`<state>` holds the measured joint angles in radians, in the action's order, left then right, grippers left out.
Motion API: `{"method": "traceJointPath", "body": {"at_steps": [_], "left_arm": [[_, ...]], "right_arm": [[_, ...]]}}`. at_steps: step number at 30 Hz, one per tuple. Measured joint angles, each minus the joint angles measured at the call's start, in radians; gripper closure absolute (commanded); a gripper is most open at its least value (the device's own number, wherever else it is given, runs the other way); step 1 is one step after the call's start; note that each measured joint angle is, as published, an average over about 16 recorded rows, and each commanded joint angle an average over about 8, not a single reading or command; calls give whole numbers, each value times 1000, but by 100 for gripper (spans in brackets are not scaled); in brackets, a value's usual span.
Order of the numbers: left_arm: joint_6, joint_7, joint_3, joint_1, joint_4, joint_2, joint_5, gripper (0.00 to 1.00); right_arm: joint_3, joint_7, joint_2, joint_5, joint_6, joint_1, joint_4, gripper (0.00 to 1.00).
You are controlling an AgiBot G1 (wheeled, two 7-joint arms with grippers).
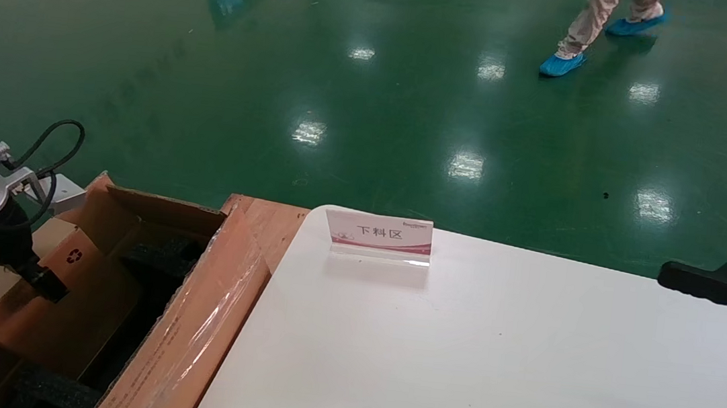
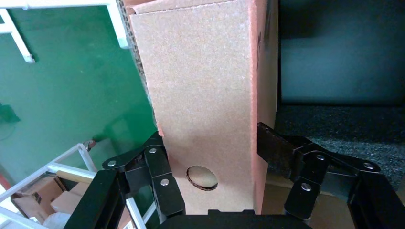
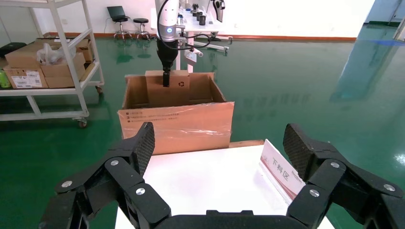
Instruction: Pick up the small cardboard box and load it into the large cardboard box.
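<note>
Left end effector point(image 2: 210, 148) reaches down into the large cardboard box point(image 1: 189, 321) at far left, letting go of the small cardboard box point(image 1: 78, 255) with recycling symbol; right end effector point(image 3: 217, 148) hovers wide open, empty, over white surface point(image 1: 490, 352) near sign card point(image 1: 379, 236) reading 下料区.

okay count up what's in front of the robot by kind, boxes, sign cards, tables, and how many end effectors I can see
Cardboard boxes: 2, the small cardboard box being released by the left end effector inside the large cardboard box
Sign cards: 1, the sign card
Tables: 1, the white table
End effectors: 2, the left one and the right end effector, open over the table
Total: 6
</note>
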<state>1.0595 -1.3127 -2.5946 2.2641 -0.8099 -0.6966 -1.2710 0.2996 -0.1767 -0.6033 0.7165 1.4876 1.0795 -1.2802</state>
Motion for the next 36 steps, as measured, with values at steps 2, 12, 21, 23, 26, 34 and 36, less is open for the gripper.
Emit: {"method": "traceJointPath", "body": {"at_steps": [2, 12, 21, 23, 26, 34, 36], "left_arm": [[0, 0, 0, 1, -1, 0, -1, 0], [-1, 0, -1, 4, -3, 1, -3, 0], [-30, 24, 11, 46, -49, 9, -17, 0], [-45, 35, 17, 73, -78, 18, -24, 0], [-73, 58, 32, 128, -140, 40, -35, 0], [-149, 152, 97, 329, -374, 154, -41, 0], [-157, 177, 114, 371, -423, 181, -34, 0]], "right_arm": [[0, 0, 0, 0, 0, 0, 0, 0], [0, 0, 0, 0, 0, 0, 0, 0], [0, 0, 0, 0, 0, 0, 0, 0], [0, 0, 0, 0, 0, 0, 0, 0], [0, 0, 0, 0, 0, 0, 1, 0], [1, 1, 0, 0, 0, 1, 1, 0], [1, 1, 0, 0, 0, 1, 1, 0]]}}
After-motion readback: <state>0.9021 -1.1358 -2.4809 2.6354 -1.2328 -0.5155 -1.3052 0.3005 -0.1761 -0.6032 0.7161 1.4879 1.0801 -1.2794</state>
